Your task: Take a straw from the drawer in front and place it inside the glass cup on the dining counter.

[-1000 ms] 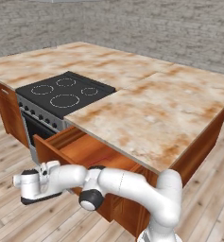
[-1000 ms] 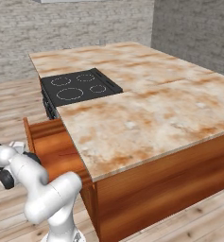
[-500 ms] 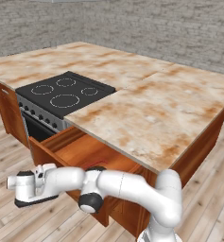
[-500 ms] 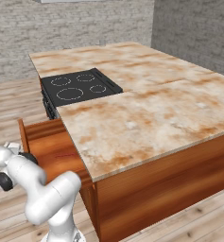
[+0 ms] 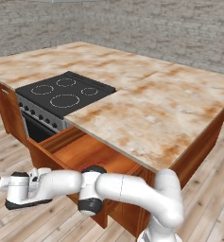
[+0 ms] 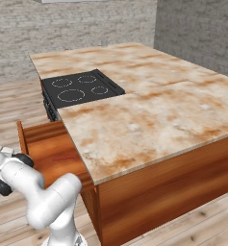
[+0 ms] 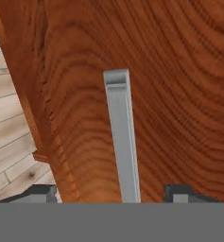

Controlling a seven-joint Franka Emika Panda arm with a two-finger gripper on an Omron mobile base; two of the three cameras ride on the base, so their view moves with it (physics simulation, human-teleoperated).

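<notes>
Reddish-brown wooden drawer [image 6: 48, 149] pulled out, red straw [image 6: 63, 158] inside, gripper [image 7: 114, 193] fingers apart straddling silver handle [image 7: 121, 137] at 6 o'clock.

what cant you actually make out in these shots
- Straw: right base view, a faint red line on the drawer floor, too thin to judge how it lies.
- Drawer interior: left base view, near part hidden behind the arm.
- Handle: hand view, lower end cut off by the bottom edge.
- Gripper: hand view, just the fingertips clear the edge, standing wide either side of the handle.
- Counter: its stone top carries no cup in either base view.
</notes>
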